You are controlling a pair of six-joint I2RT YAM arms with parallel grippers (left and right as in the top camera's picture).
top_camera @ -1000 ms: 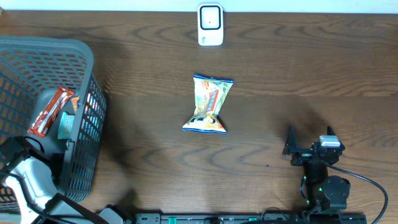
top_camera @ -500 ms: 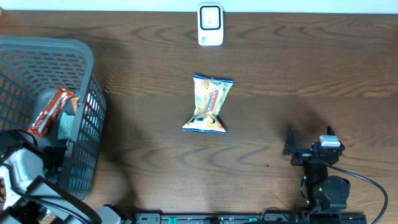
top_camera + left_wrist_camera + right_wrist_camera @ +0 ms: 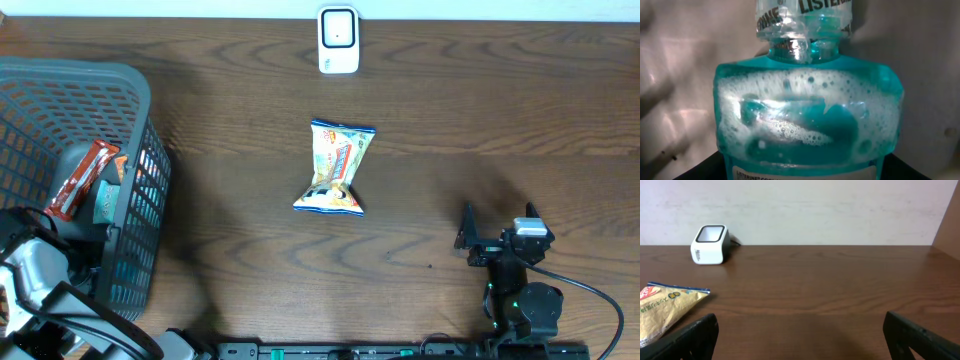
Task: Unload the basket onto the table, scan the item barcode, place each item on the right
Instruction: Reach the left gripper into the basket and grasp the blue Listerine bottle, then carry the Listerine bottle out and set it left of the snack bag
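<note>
left tool [image 3: 78,232] has pushed in on the mouthwash bottle [image 3: 807,120] in the basket [image 3: 60,80] at 9 o'clock; can't tell if it's gripping yet. right tool [image 3: 497,238] wide open, empty. scanner [image 3: 338,40] at 12, so the lift-out looks next.

Before you, a dark wooden table [image 3: 450,120] bears a white scanner [image 3: 338,40] at its far edge and a snack bag [image 3: 336,168] lying near the middle. A grey mesh basket [image 3: 75,70] stands at its left end.

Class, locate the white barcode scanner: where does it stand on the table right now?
In the overhead view the scanner stands at the middle of the table's far edge, straight beyond the snack bag.
</note>
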